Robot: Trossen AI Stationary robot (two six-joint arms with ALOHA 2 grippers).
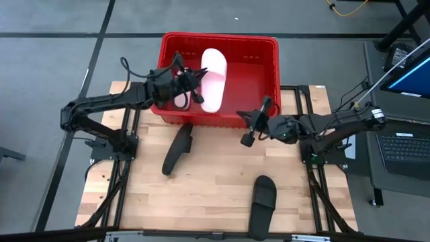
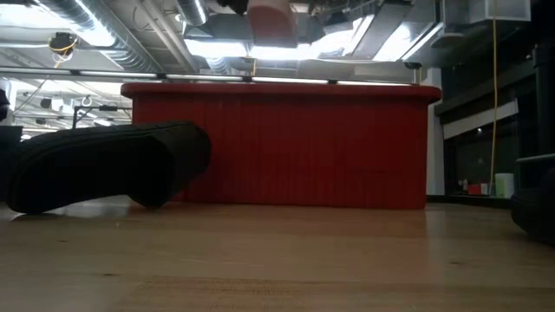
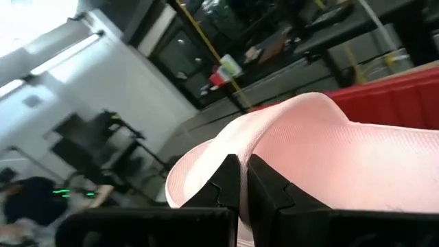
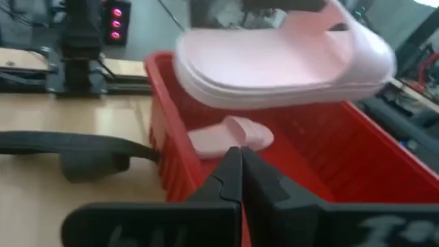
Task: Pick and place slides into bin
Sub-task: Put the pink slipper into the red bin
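Observation:
A pale pink slide [image 1: 215, 74] hangs over the red bin [image 1: 269, 47], and my left gripper [image 1: 193, 85] is shut on it from its left side. It also shows in the right wrist view [image 4: 288, 62], above a second pink slide [image 4: 230, 137] that lies on the bin's floor. My right gripper [image 1: 250, 126] is shut and empty just in front of the bin's near wall [image 4: 171, 165]. One black slide [image 1: 178, 148] lies on its side on the table near the bin. Another black slide [image 1: 263, 202] lies flat near the front edge. My left gripper pinches a thin edge of the pink slide [image 3: 236, 147] between its two fingers, on the slide's left long side. The fingers come about level from the table's left, across the slide. The slide is lifted clear, roughly level, above the bin's open top.
The wooden table top [image 1: 215, 181] lies between the two black slides. In the low view the black slide [image 2: 104, 165] stands before the bin's near wall [image 2: 286, 147]. A laptop [image 1: 406, 148] and screen stand to the right, off the table.

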